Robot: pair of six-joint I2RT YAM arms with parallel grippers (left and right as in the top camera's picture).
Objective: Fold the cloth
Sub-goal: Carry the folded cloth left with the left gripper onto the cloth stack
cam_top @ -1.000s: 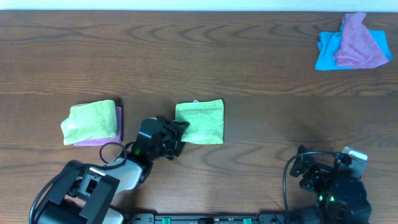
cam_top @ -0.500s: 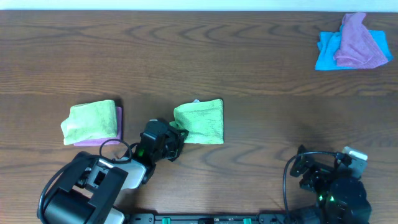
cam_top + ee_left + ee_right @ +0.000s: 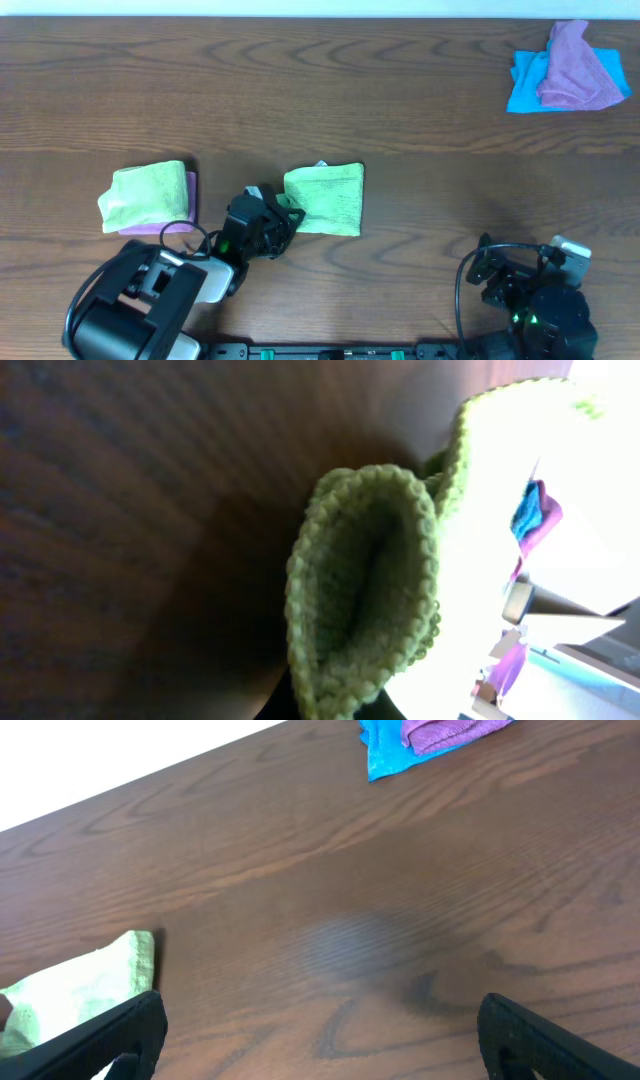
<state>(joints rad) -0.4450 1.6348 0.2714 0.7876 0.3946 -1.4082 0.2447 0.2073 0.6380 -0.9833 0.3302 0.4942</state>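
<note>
Overhead: the left gripper, half-open a second ago, has clamped onto the near-left corner of the cloth. The cloth lies folded near the middle of the bench and has been nudged slightly right. Left wrist: the pinched cloth edge fills the middle and right of the view. Right wrist: the right gripper hangs empty, jaws wide apart. With the corner held, another fold looks ready to start.

Black left arm, black right arm, looped black cables, black right end effector.
</note>
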